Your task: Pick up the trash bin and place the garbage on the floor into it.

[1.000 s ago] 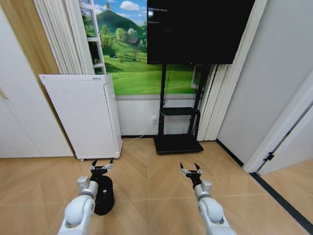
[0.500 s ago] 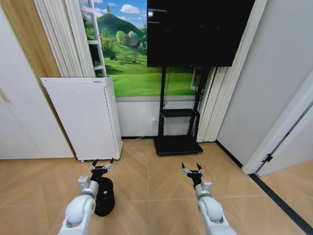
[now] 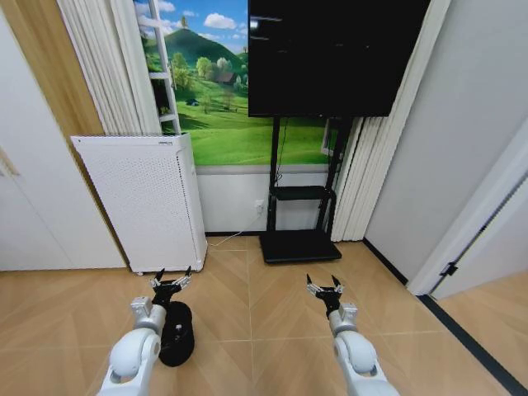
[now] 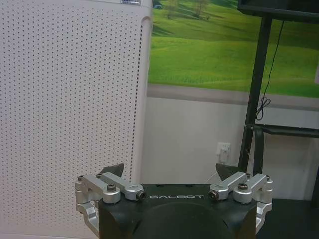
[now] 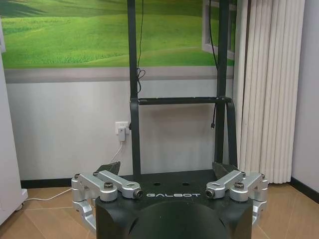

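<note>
The trash bin (image 3: pixel 178 337), small, black and round, stands on the wooden floor beside and partly under my left forearm. My left gripper (image 3: pixel 173 275) hangs open just above and beyond the bin's rim, holding nothing. In the left wrist view this left gripper (image 4: pixel 169 169) points at the white appliance and the wall. My right gripper (image 3: pixel 321 281) is open and empty over bare floor to the right; the right wrist view has it (image 5: pixel 165 167) facing the TV stand. The garbage is out of view.
A tall white perforated appliance (image 3: pixel 144 202) stands against the wall right behind the bin. A black TV stand (image 3: pixel 300 241) with a large screen (image 3: pixel 330 54) sits at the middle back, a cable running to a wall socket (image 5: pixel 121 128). Curtains and a door frame (image 3: pixel 474 223) close the right side.
The room in the head picture has slid slightly downward, so the camera has moved. Both arms keep the same places in the picture, while the bin has slid down with the room.
</note>
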{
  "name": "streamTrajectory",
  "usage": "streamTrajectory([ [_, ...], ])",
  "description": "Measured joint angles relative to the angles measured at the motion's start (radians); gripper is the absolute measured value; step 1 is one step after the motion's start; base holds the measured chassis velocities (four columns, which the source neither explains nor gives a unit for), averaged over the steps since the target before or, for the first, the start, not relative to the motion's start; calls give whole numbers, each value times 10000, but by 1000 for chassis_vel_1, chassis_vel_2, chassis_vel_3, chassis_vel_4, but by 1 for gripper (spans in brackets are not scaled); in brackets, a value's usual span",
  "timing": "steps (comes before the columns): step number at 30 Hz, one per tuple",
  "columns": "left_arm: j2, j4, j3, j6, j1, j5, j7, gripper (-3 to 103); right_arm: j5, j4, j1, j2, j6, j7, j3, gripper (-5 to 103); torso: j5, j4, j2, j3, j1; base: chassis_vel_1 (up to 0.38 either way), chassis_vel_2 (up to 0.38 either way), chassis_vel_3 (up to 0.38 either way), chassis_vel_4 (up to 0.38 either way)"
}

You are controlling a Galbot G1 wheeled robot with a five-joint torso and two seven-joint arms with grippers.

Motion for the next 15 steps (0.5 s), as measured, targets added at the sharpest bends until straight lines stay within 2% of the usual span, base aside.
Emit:
streamTrajectory([
  [15,112,81,-80,11,-57,-164,33,100,1,-1,-2,0,5,-11,1,100,0,1,633,394,241,0,0,0,0],
])
